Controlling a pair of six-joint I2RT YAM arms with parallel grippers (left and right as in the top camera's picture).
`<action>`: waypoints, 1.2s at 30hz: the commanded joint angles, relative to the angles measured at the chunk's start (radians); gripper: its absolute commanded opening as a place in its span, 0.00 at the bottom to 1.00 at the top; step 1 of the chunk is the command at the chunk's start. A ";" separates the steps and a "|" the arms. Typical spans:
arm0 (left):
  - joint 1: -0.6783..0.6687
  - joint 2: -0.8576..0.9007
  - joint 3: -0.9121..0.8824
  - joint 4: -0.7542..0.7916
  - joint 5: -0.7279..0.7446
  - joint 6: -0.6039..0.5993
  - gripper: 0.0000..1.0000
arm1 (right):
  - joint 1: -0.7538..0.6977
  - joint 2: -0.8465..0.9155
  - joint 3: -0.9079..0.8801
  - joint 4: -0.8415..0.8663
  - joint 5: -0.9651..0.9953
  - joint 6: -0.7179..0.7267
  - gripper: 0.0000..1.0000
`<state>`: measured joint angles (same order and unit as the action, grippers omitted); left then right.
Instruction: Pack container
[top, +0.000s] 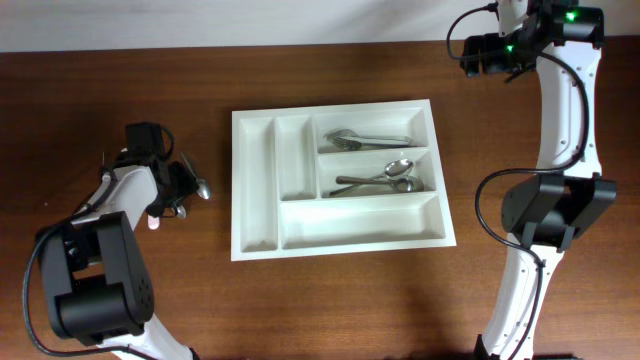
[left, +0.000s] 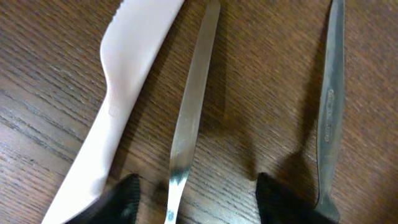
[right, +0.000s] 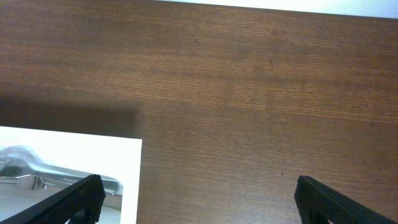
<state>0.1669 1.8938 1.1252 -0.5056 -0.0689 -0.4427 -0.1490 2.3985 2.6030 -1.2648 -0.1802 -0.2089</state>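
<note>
Overhead shows the container (top: 256, 200) on a brown wood desk (top: 120, 70); left pincer (left: 196, 196) half open around a handle (left: 186, 118), right pincer (right: 199, 193) wide open, empty.

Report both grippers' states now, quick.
Left gripper: open, jaws either side of a metal utensil handle, not gripping it.
Right gripper: open, holding nothing.

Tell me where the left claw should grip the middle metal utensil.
I would take its slim handle near the end, from straight above, across its width: it lies flat, with gaps to the white plastic knife and the other metal utensil.
</note>
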 joint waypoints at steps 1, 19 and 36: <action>0.006 0.022 0.014 0.011 -0.001 -0.016 0.53 | 0.004 -0.024 0.018 0.000 0.009 0.008 0.99; 0.006 -0.012 0.140 -0.060 -0.007 -0.015 0.02 | 0.004 -0.024 0.018 0.000 0.009 0.008 0.99; 0.003 -0.107 0.267 -0.200 0.027 -0.014 0.65 | 0.004 -0.024 0.018 0.000 0.009 0.008 0.99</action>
<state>0.1669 1.7859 1.3842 -0.6975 -0.0669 -0.4583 -0.1490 2.3985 2.6030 -1.2648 -0.1802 -0.2092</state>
